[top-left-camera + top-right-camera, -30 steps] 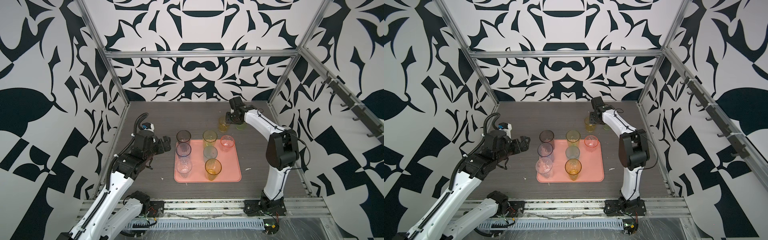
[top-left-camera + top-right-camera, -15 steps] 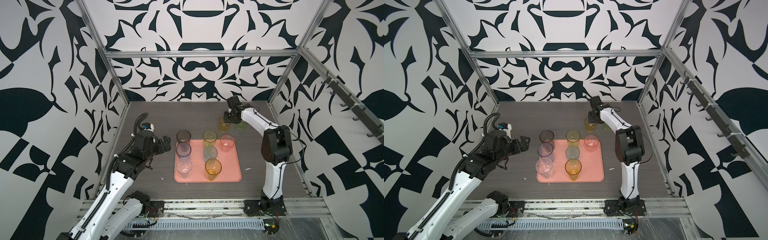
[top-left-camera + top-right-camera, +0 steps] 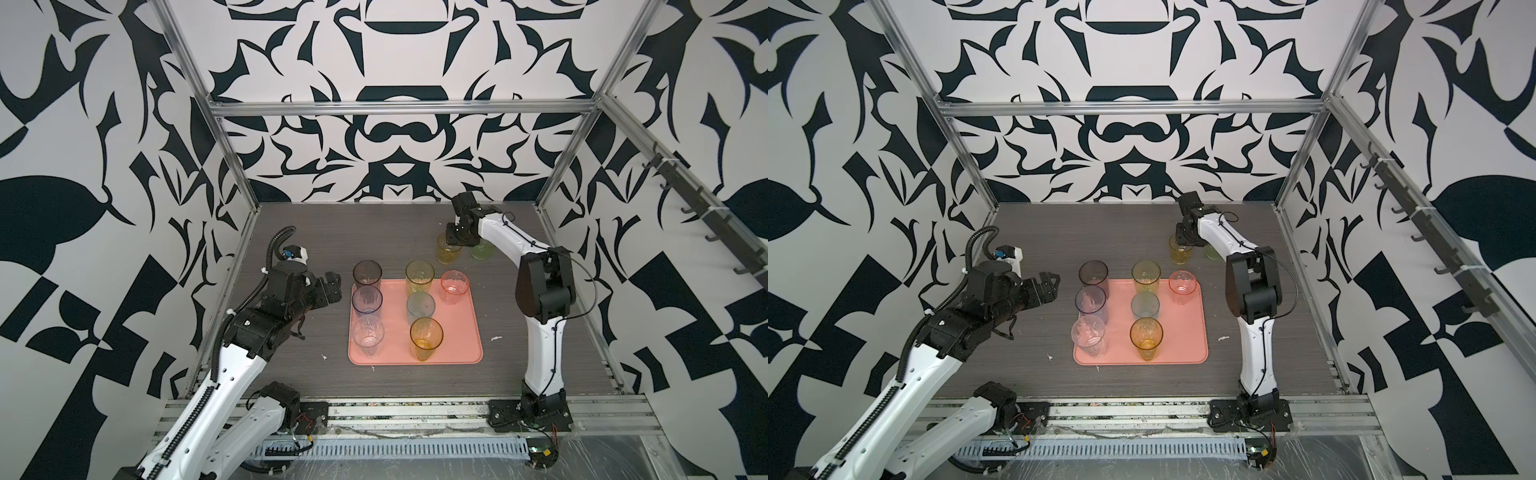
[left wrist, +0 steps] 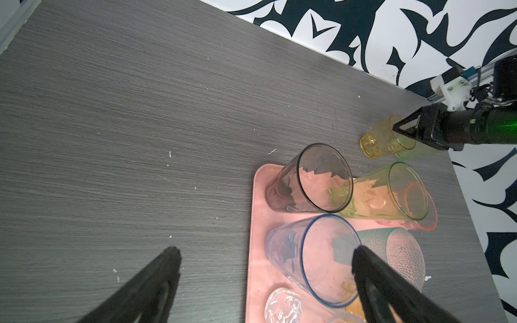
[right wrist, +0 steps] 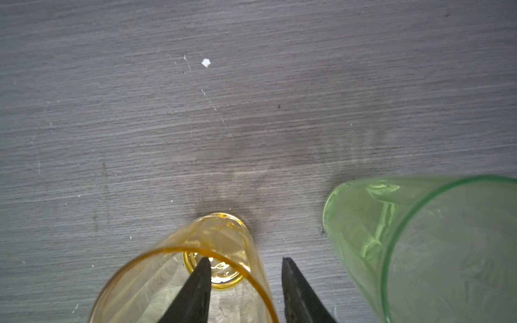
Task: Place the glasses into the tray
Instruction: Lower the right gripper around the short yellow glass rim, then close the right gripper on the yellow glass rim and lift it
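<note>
You have the tray (image 3: 461, 332) lying flat on the dark table (image 3: 291, 232), with seven of the glasses upright on it.

Nearest row: a clear tumbler (image 3: 368, 334) at left and an amber tumbler (image 3: 426, 338) at right.

Middle row: a blue tumbler (image 3: 367, 301) at left and a short teal tumbler (image 3: 420, 306) at right.

Your left claw (image 3: 332, 286) hangs just beside the tray's left edge, about level with the blue tumbler. Its jaws are spread wide and it has nothing in its grasp.

Far row: a grey tumbler (image 3: 367, 275) sits on the far left corner, a yellow-green tumbler (image 3: 419, 276) stands at the far edge, and a short pink tumbler (image 3: 455, 286) is near the far right corner.

Two glasses stand off the tray, on the table beyond its far right corner. They are a short yellow tumbler (image 3: 446, 253) and, just to its right, a green tumbler (image 5: 419, 237), the two near each other but apart.

Your right claw (image 5: 245, 260) is at the yellow tumbler's rim, partly parted. One finger (image 5: 195, 288) is inside the cup and the other is outside, with the wall between them. The gap is far wider than that wall, so it is not clamped. The yellow tumbler's base rests on the table.
</note>
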Tool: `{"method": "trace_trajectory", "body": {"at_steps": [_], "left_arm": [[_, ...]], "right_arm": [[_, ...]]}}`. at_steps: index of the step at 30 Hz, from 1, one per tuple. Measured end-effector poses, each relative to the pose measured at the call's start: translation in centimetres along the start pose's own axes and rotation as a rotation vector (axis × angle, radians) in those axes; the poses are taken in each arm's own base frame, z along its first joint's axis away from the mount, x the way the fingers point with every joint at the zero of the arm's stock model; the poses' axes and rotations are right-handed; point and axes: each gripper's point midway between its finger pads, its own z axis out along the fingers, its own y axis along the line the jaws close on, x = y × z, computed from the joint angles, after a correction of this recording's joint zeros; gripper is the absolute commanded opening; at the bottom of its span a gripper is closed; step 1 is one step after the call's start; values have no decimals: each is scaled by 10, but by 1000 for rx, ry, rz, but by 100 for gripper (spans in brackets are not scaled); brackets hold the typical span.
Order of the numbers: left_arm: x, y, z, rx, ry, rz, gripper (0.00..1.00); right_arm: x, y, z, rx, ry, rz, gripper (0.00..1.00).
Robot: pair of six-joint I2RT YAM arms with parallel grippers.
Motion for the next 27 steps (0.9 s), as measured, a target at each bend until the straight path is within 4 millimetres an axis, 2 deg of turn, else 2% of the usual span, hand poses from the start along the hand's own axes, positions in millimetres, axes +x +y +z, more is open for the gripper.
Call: {"method": "trace_trajectory", "body": {"at_steps": [10, 19, 27], "left_arm": [[0, 0, 0, 0, -1, 0, 99], [0, 0, -1, 1, -3, -1, 100], [-3, -1, -5, 11, -18, -6, 99]], "right_arm": [[2, -1, 6, -2, 19, 2, 30], [2, 2, 5, -14, 29, 4, 5], [6, 0, 2, -7, 52, 5, 0]]}}
